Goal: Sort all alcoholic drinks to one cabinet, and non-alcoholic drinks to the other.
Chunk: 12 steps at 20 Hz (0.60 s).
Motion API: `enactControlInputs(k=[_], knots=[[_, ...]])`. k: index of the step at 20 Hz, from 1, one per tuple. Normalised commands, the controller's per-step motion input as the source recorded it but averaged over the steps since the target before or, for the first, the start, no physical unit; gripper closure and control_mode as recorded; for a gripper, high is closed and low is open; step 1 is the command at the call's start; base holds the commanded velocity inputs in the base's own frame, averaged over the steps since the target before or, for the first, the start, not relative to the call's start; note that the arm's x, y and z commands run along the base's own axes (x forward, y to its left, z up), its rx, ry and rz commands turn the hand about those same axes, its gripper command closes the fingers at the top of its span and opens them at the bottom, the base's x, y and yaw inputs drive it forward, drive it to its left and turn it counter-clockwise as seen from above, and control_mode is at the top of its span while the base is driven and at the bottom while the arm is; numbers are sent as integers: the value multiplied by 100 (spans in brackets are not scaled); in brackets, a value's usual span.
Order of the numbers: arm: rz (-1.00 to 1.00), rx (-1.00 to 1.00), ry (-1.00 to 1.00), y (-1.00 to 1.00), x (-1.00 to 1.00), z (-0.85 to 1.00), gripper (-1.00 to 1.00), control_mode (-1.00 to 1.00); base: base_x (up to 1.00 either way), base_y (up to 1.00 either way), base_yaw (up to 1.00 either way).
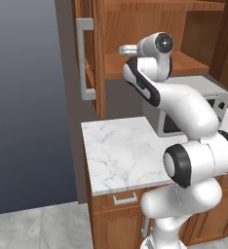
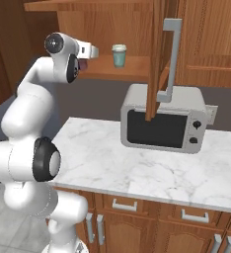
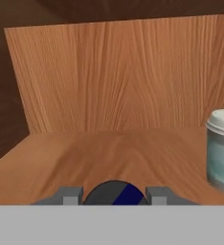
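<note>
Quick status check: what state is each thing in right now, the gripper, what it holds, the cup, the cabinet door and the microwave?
Gripper: shut on the purple bottle, inside the cabinet.
Purple bottle: held, top showing between the fingertips.
Cup: upright on the cabinet shelf, lid on, untouched.
Cabinet door: open.
Microwave: door closed, on the counter.

shelf (image 3: pixel 85 158): bare left and centre | cup (image 3: pixel 222 150): blocks right | back wall (image 3: pixel 118 76): closes far end

No text, brand, number or sign can be read anywhere. The cup (image 2: pixel 119 55) on the cabinet shelf (image 2: pixel 132 69) bears no legible label, and the microwave (image 2: pixel 163 118) at the counter's back edge shows two unmarked knobs.
</note>
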Motion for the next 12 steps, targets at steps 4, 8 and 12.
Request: enactControlInputs(k=[4,8,12], knots=[[0,0,0,0,51,0,100,-100,0,0,0],[1,0,0,1,42,-26,100,-100,0,0,0],[1,0,0,2,40,-35,100,-100,0,0,0]])
